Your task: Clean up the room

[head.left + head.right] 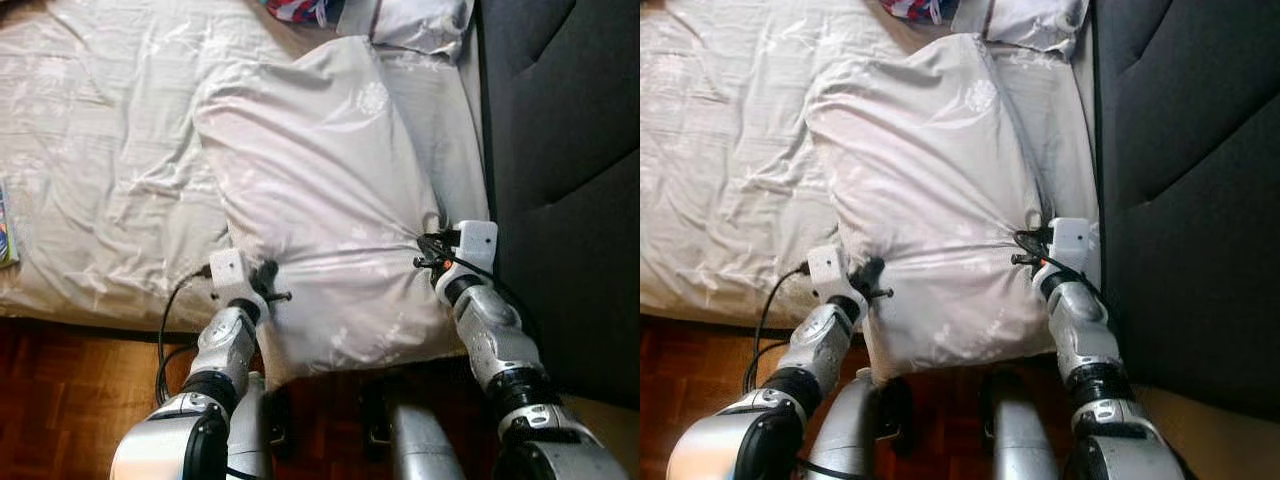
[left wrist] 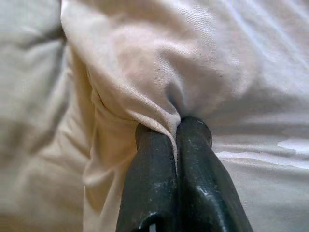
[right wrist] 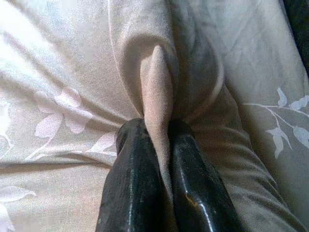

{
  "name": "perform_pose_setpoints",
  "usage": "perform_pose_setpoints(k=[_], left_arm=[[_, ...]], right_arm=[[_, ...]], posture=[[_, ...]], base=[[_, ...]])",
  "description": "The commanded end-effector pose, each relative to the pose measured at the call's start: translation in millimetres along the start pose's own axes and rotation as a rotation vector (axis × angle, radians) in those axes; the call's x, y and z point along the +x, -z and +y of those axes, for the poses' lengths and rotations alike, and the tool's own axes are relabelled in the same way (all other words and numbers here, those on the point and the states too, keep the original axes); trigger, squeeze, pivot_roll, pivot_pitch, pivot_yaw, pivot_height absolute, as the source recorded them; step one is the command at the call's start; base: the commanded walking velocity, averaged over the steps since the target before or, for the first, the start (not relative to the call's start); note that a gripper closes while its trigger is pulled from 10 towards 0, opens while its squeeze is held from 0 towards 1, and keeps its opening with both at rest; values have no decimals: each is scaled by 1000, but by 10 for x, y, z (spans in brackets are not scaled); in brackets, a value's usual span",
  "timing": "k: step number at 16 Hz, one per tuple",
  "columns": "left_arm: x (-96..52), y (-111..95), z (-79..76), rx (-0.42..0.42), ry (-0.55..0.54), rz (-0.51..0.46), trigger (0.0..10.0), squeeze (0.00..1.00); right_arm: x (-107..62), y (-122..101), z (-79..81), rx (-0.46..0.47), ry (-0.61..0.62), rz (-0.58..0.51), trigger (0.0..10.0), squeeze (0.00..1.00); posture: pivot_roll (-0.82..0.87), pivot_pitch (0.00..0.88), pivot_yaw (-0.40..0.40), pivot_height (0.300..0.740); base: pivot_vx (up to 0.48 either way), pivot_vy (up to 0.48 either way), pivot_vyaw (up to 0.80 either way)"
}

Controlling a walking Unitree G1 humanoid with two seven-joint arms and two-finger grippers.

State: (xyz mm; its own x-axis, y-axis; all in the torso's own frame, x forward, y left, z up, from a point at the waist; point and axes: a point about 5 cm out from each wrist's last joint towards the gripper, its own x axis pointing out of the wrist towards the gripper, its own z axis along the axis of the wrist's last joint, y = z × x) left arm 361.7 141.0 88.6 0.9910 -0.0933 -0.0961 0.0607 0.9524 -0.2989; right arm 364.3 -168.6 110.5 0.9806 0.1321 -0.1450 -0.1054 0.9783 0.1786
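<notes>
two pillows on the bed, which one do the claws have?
The large pillow nearest the robot, pinched by left claw and right claw. The small pillow by the headboard lies untouched.

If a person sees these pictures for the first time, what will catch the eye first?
First, the big pale pillow at the bed's near edge, pinched on both sides: the left gripper is shut on its left side, the right gripper on its right. The wrist views show cloth squeezed between the black fingers. Next, the dark headboard on the right.

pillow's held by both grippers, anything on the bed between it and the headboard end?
Partly. Both the left gripper and right gripper pinch the pillow; a second pillow and some colourful fabric lie beyond its far edge.
</notes>
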Motion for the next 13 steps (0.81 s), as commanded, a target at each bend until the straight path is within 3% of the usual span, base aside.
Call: perform_pose_setpoints(k=[1, 2, 9, 13], left_arm=[[13, -218, 131, 46, -48, -107, 3137, 0], [60, -364, 67, 79, -19, -161, 10000, 0], [119, -838, -137, 168, 23, -386, 10000, 0], [104, -1110, -287, 161, 60, -525, 10000, 0]], right_arm=[[-92, 202, -88, 52, 47, 44, 0, 0], [-86, 71, -105, 66, 64, -28, 0, 0], [-191, -512, -223, 69, 150, -342, 0, 0], [-342, -870, -278, 45, 185, -554, 0, 0]], posture=[[-109, 470, 14, 661], [-100, 461, 24, 661], [-97, 446, 40, 661], [-95, 442, 42, 661]], base=[[0, 0, 0], [0, 0, 0], [0, 0, 0], [0, 0, 0]])
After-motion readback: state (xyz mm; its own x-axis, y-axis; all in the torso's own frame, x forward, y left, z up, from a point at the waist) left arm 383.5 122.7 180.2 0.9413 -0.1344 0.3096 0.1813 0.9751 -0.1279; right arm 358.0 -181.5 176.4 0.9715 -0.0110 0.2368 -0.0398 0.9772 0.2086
